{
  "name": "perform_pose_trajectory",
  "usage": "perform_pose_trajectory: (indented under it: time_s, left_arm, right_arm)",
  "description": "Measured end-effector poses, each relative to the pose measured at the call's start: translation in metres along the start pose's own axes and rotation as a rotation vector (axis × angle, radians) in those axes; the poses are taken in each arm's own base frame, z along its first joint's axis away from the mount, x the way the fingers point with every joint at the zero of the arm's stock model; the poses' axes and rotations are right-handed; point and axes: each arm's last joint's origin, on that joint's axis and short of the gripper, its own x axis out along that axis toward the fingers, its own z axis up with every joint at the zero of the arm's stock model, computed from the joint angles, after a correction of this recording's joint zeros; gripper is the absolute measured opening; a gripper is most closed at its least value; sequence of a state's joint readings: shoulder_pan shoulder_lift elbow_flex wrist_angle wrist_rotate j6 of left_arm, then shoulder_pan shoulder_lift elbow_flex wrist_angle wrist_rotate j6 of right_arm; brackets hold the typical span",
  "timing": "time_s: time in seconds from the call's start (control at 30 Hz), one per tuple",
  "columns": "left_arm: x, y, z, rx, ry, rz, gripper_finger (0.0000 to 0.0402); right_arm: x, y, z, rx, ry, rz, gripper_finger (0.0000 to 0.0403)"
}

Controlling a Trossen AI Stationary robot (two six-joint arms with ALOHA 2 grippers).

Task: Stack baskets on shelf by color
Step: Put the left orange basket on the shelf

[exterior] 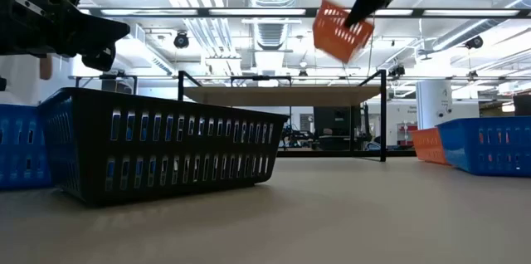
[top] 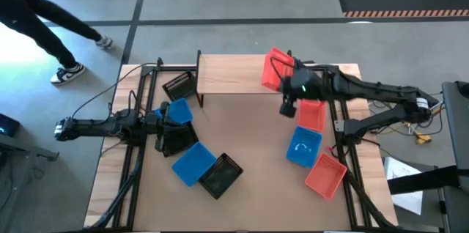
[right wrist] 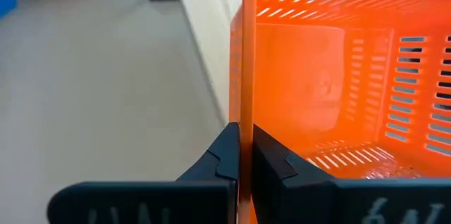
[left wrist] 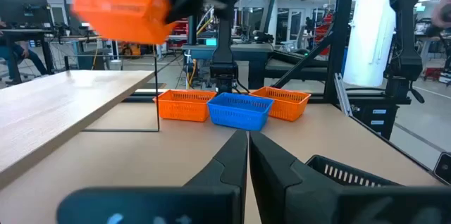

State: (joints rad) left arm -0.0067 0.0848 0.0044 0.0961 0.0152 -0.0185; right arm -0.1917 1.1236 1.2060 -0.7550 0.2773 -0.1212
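My right gripper (top: 287, 78) is shut on an orange basket (top: 274, 69), held tilted in the air over the right part of the light-wood shelf (top: 234, 75). The basket also shows in the low view (exterior: 340, 30), above the shelf board (exterior: 282, 95). My left gripper (left wrist: 248, 146) is shut and empty. It hovers at the table's left side (top: 163, 119), by a blue basket (top: 176, 111) and a black basket (top: 172, 139). Another black basket (top: 178, 85) lies by the shelf's left end. My right gripper pinches one side wall of the orange basket at its rim (right wrist: 243, 122), one finger inside the basket and one outside. The basket is lifted clear above the shelf and hangs tilted, its open top turned sideways toward the gripper.
On the table's right side stand an orange basket (top: 311, 113), a blue basket (top: 303, 147) and another orange basket (top: 326, 176). At the near left lie a blue basket (top: 192, 163) and a black one (top: 221, 176). A person's legs (top: 51, 28) show beyond the table's far left corner.
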Motion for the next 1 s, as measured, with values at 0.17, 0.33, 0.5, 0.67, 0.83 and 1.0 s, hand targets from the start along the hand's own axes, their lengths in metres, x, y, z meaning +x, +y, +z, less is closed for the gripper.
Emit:
perform_pose_trajectory:
  time_s: [0.17, 0.33, 0.5, 0.67, 0.83, 1.0]
  left_arm:
    - [0.000, 0.000, 0.000, 0.000, 0.000, 0.000, 0.0000]
    - [0.000, 0.000, 0.000, 0.000, 0.000, -0.001, 0.0000]
    - [0.000, 0.000, 0.000, 0.000, 0.000, 0.000, 0.0000]
    - [0.000, 0.000, 0.000, 0.000, 0.000, -0.001, 0.0000]
    - [0.000, 0.000, 0.000, 0.000, 0.000, 0.000, 0.0000]
    - [0.000, 0.000, 0.000, 0.000, 0.000, 0.000, 0.0000]
  right_arm:
    - [0.037, -0.036, -0.006, 0.051, 0.069, 0.057, 0.0009]
    - [0.053, -0.045, -0.015, 0.020, 0.186, 0.057, 0.0009]
    - [0.054, -0.046, -0.012, -0.008, 0.293, 0.086, 0.0009]
    - [0.058, -0.048, -0.006, -0.019, 0.344, 0.098, 0.0009]
    - [0.063, -0.049, -0.004, -0.058, 0.386, 0.099, 0.0009]
    - [0.069, -0.050, -0.007, -0.103, 0.468, 0.014, 0.0023]
